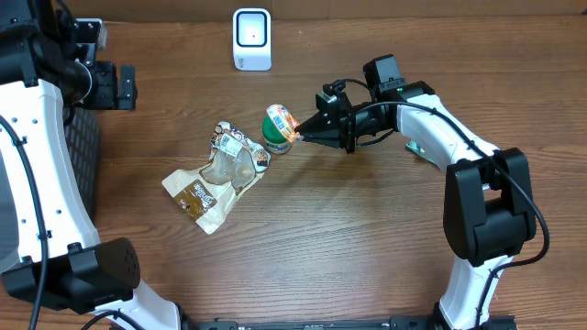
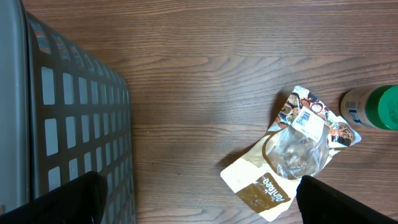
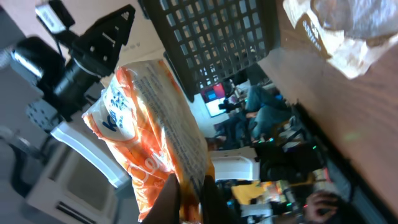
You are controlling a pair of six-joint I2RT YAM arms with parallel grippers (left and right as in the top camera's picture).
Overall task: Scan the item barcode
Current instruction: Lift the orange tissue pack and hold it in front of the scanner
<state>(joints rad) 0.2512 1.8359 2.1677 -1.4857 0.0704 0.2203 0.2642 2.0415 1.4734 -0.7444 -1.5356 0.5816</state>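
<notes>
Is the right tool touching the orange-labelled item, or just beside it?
Touching. The right wrist view shows the right tool shut on the lower edge of the orange-labelled item, with the wrapper pinched between both sides of the tool.

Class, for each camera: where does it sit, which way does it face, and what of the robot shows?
Overhead: above table, facing down; left arm, right arm, scanner.
Left wrist: high, facing down at basket, pouch, bottle; open left gripper frames bottom.
Right wrist: low, facing sideways past pouch toward basket; right gripper pinches packet.
Shared: pouch shows in all three.
</notes>
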